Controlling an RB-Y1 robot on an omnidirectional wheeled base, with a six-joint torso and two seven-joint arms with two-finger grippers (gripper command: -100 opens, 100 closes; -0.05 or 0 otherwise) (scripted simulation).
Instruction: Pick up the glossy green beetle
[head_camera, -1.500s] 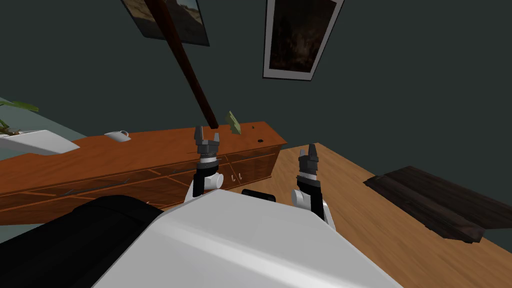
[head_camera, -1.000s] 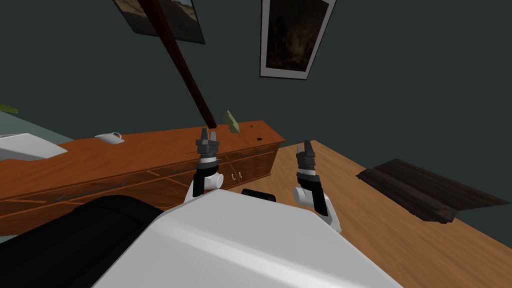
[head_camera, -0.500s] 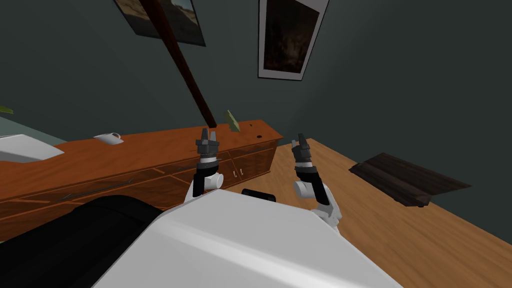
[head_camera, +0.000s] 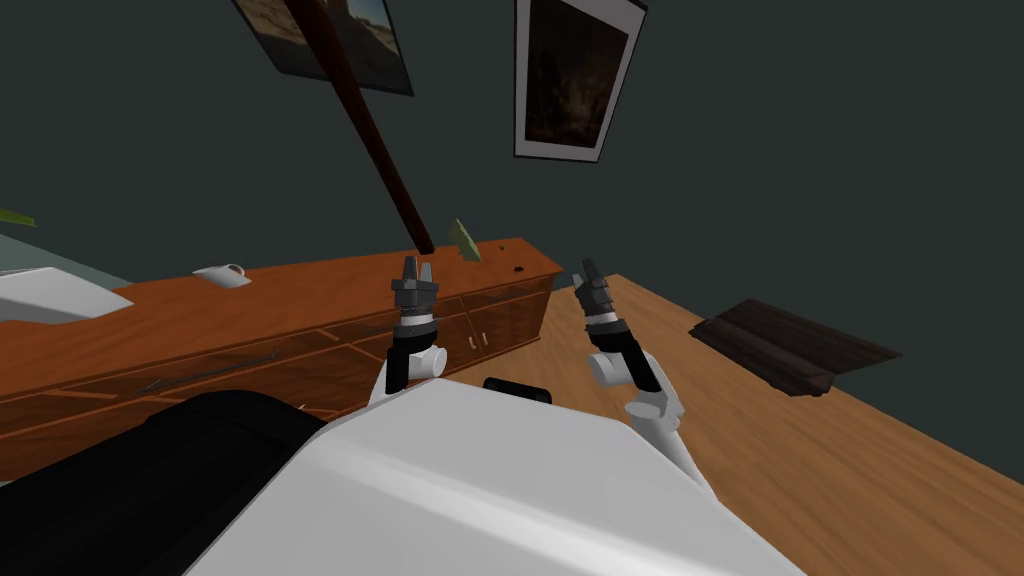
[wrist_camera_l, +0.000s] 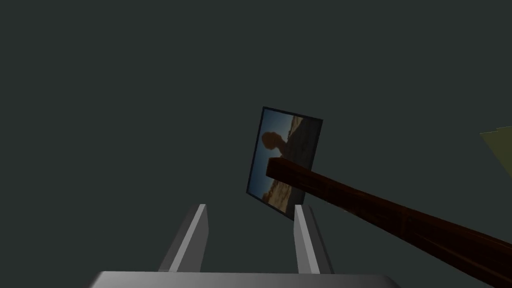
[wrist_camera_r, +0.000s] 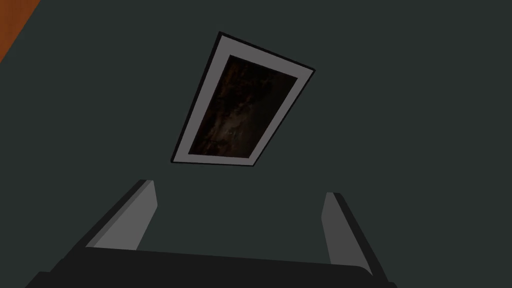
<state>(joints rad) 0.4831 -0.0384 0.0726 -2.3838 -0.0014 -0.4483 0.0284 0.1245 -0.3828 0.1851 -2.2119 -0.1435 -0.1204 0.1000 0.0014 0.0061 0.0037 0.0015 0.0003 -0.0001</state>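
Probably the beetle is the small dark speck on the sideboard, near its far end on my right side. It is too small for me to tell its colour or shine. A fainter speck lies nearer the wall, so I am not sure which one is meant.

As I judge it, the task is only at the approach. Nothing is gripped, and both hands are held up in front of my chest, pointing at the wall and not down at the top. My right gripper is the nearer one. It appears just beside the sideboard's end corner, over the floor, with its fingers wide apart and empty. My left gripper is over the front edge, further from the beetle, with its fingers drawn near together on nothing.

What is left is to come closer, bring the right hand over the speck, turn it down, close and lift.

Around the beetle, a flat green slab stands tilted on the top, and beside it a dark pole comes down to the sideboard. Both are on the left gripper's side of the beetle, so the right side looks freer. A cup is well apart, and a dark mat lies on the floor.
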